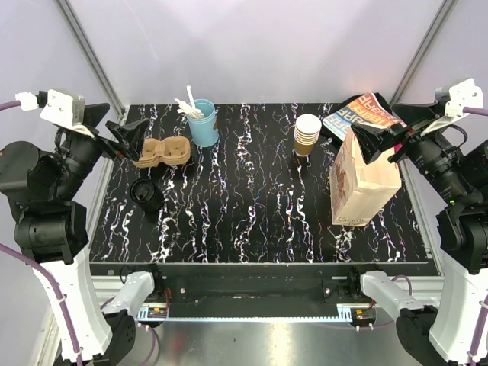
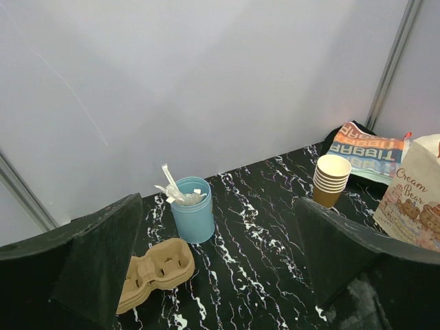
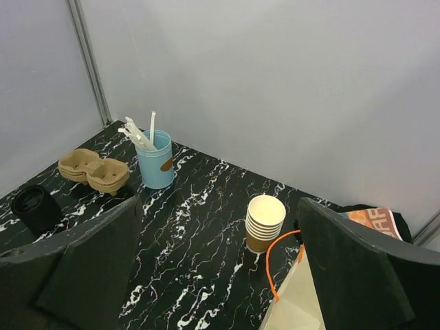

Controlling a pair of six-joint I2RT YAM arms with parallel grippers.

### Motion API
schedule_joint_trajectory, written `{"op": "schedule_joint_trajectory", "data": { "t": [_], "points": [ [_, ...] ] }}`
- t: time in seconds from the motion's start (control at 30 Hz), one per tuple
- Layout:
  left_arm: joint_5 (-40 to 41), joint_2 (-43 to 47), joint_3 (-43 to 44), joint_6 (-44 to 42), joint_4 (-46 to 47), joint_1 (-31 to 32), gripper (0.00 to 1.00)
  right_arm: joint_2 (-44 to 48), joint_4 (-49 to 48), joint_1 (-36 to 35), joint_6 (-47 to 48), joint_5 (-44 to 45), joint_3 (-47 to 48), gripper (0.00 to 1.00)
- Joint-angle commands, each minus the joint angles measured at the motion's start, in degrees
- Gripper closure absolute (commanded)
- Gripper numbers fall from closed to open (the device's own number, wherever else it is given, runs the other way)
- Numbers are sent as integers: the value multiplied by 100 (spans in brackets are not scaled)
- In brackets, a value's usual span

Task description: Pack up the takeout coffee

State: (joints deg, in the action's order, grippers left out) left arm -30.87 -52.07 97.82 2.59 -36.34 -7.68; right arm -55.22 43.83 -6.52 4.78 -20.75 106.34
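Observation:
No single brown ribbed coffee cup shows in any view; it is hidden or out of view. A tan paper bag (image 1: 363,185) printed with bears stands upright at the right of the table, and also shows in the left wrist view (image 2: 418,203) and the right wrist view (image 3: 297,302). My right gripper (image 1: 377,142) is open and empty, raised well above the bag's top; its fingers (image 3: 82,265) stand wide apart. My left gripper (image 1: 128,138) is open and empty, raised at the far left beside the cardboard cup carriers (image 1: 162,152).
A tall stack of nested brown cups (image 1: 307,134) stands at back centre-right. A light-blue cup with white utensils (image 1: 203,122) stands at back left. A dark cylinder (image 1: 145,194) sits front left. A printed packet (image 1: 361,114) lies at the back right corner.

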Motion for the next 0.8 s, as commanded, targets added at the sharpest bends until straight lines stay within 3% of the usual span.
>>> {"op": "schedule_joint_trajectory", "data": {
  "t": [0.0,0.37,0.77],
  "points": [
    [-68,39,-35,57,259,-40,1,11,-208,28,-100,-148,-26,1],
    [-60,-31,-132,-48,329,-40,1,-50,-367,28,-240,-25,-201,0],
    [889,-523,-360,-575,364,-32,1,-200,-437,28,41,-8,-859,0]
  ]
}}
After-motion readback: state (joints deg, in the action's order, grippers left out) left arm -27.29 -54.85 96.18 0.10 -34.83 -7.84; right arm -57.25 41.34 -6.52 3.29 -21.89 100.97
